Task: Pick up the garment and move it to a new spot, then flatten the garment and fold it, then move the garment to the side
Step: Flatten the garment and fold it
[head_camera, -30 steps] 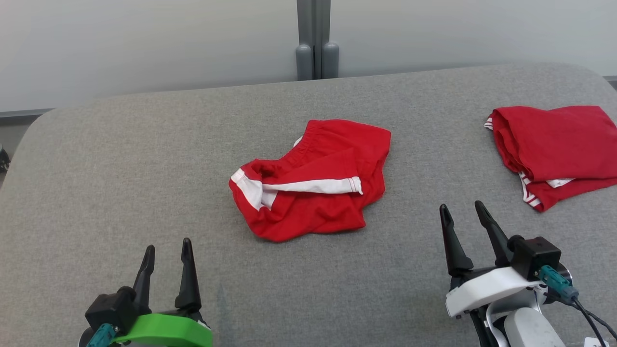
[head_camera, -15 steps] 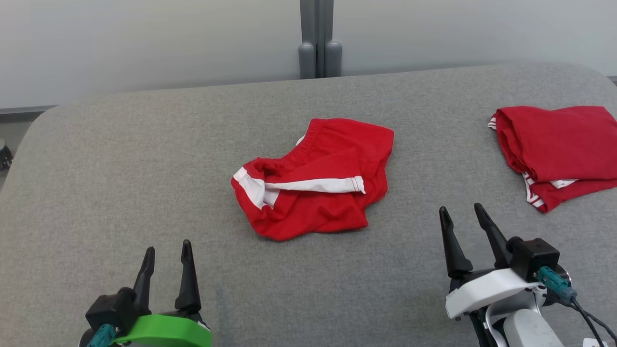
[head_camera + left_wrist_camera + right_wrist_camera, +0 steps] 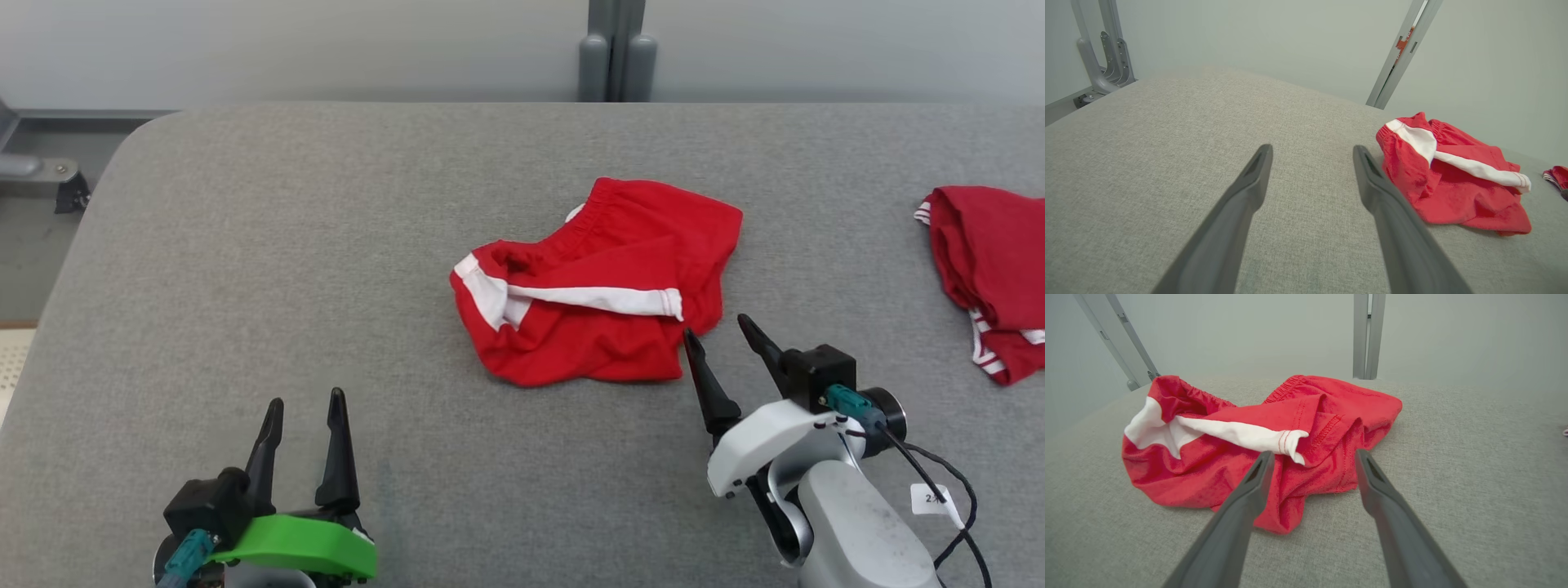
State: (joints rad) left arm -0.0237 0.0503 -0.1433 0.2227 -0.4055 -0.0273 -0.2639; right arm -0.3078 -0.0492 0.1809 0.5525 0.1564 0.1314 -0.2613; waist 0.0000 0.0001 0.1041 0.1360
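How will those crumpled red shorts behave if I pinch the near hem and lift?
Probably floppy: the red shorts lie in soft creases and folds, so they should drape and unfold from the pinch. Likely light: thin cloth lying nearly flat on the table. The layers are bunched near the right end effector, so a pinch may catch several at once.

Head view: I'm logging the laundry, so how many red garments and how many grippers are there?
Red garments: 2, the crumpled shorts and the second garment at the right edge
Grippers: 2, the left gripper and the right gripper
Total: 4
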